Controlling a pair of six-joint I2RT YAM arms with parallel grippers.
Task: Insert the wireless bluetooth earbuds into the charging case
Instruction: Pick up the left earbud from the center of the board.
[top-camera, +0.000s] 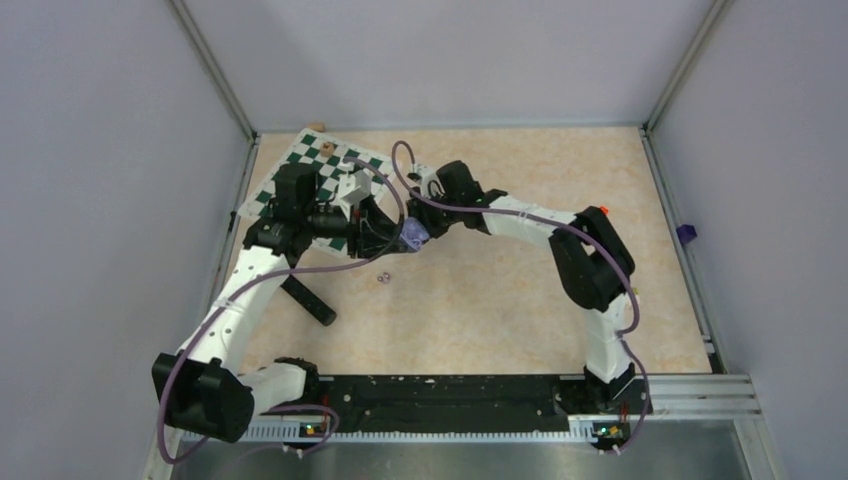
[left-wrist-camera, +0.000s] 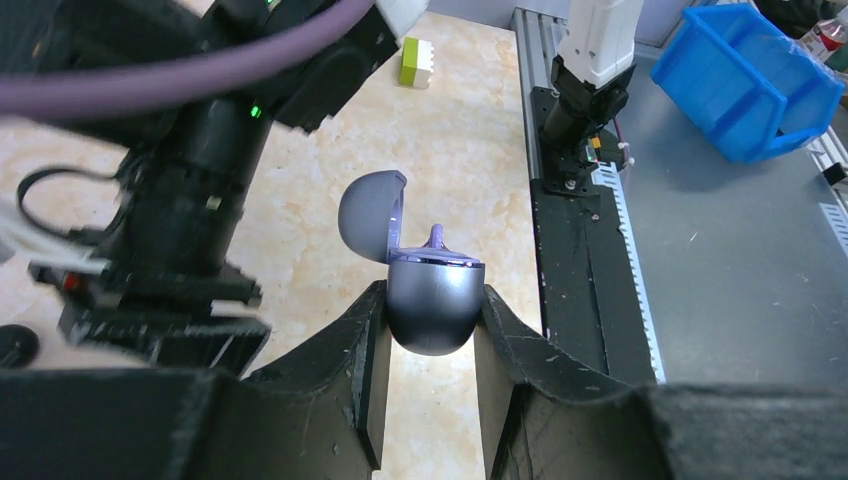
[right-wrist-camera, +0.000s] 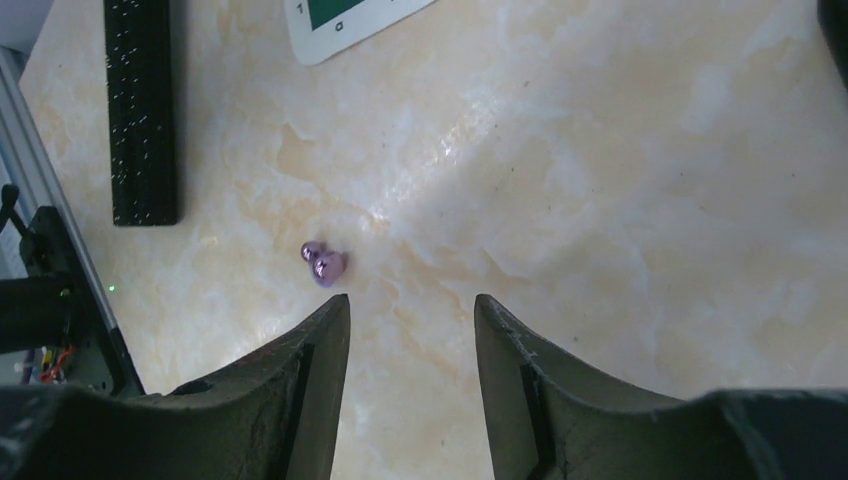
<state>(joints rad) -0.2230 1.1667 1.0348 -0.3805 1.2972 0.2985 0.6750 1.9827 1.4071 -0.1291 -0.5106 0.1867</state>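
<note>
The left fingers (left-wrist-camera: 372, 322) are closed on the lower shell of the charging case (left-wrist-camera: 434, 300), one pad on each flank, and hold it upright off the desk (top-camera: 500, 300). Its lid (left-wrist-camera: 368, 213) is swung open toward 10 o'clock. The seated earbud (left-wrist-camera: 435, 238) shows only a pale purple tip above the rim, and the rest of the well is hidden from this angle. The right fingers (right-wrist-camera: 325, 345) stand apart over bare marbled desk and touch nothing. The loose earbud (right-wrist-camera: 323, 263) lies on the desk just beyond the tip of one finger, at about 10 o'clock from the gap. It is small and glossy, and its shape reads only as two little lobes. From above it sits at about 7 o'clock from the case, near it but apart. The two wrists crowd together there, but the case still shows between them. In the left wrist view, the right arm's dark body blocks everything from 9 to 11 o'clock. A black bar (right-wrist-camera: 140, 110) lies well off at 10 o'clock in the right wrist view, and a corner of the chessboard (right-wrist-camera: 350, 15) is cut off at 12. Bare desk spreads from 12 round to 3 o'clock, and the walls bound it on three sides.
</note>
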